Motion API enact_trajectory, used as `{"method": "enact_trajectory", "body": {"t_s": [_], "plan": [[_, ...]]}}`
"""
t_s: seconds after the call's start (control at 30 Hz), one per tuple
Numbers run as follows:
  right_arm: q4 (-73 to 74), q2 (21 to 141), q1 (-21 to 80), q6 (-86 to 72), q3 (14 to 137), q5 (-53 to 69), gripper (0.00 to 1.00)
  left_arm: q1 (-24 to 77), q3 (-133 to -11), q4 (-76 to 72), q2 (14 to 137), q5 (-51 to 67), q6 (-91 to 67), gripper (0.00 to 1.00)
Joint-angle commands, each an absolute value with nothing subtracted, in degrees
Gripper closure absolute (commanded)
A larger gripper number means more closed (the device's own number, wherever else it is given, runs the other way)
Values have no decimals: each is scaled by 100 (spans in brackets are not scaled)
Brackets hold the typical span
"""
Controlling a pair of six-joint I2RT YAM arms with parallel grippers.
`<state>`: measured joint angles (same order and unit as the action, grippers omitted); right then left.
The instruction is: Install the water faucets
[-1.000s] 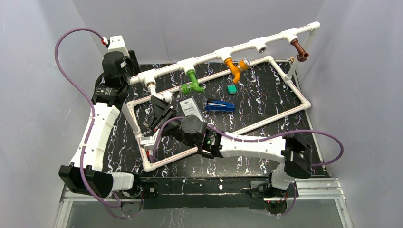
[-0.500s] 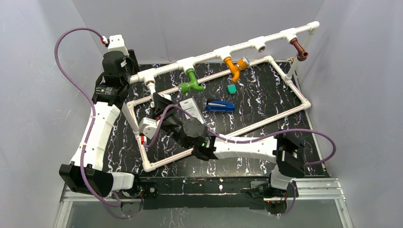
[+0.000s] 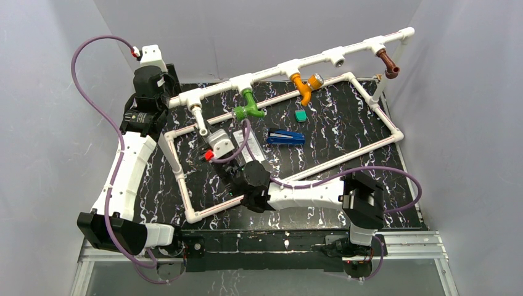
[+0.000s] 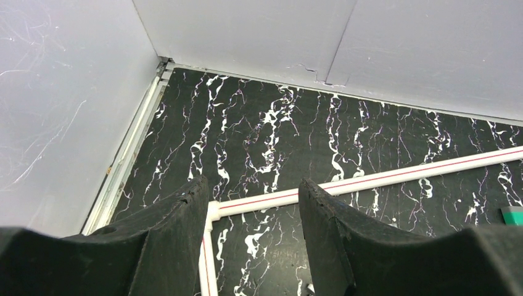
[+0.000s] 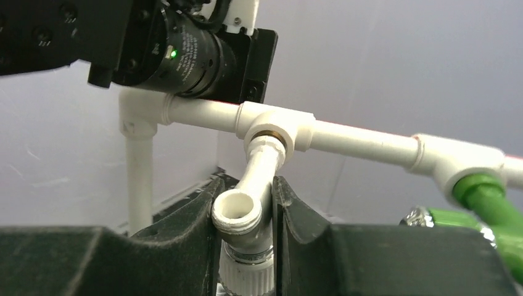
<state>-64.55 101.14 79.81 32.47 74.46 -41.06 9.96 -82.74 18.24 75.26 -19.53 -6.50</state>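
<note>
Gripping white faucet [image 5: 262, 163] at tee [image 5: 277, 122] in my right gripper [image 5: 245, 192].
Next along, green faucet [image 5: 484, 196]; left gripper [image 4: 253, 206] gapes, empty.

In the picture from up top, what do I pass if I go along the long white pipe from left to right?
white faucet → green faucet → orange faucet → empty tee fitting → brown faucet
</note>
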Motion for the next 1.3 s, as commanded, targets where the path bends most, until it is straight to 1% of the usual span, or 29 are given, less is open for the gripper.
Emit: {"method": "enact_trajectory", "body": {"t_s": [0.0,0.23,0.43,0.7,0.87,1.1,1.27], "plan": [[-7260,10129,7823,769,7777,-4949,99,1315,-7885,3310,7753,-1441,-749,47],[-6767,9998,7826,-1888,7685,-5347,99,1315,-7849,3311,7701,-1441,-756,47],[-6289,9958,7823,-3602,7736,-5540,99,1314,-7828,3308,7666,-1433,-773,47],[-5570,9885,7785,-5608,7785,-5455,99,1316,-7809,3312,7612,-1424,-782,47],[-4954,9761,7666,-7042,7702,-5178,99,1312,-7828,3313,7603,-1411,-783,47],[-4651,9657,7545,-8057,7553,-4857,99,1317,-7827,3318,7598,-1384,-791,47],[-4577,9684,7522,-8233,7503,-4710,99,1313,-7831,3331,7576,-1408,-783,47]]}}
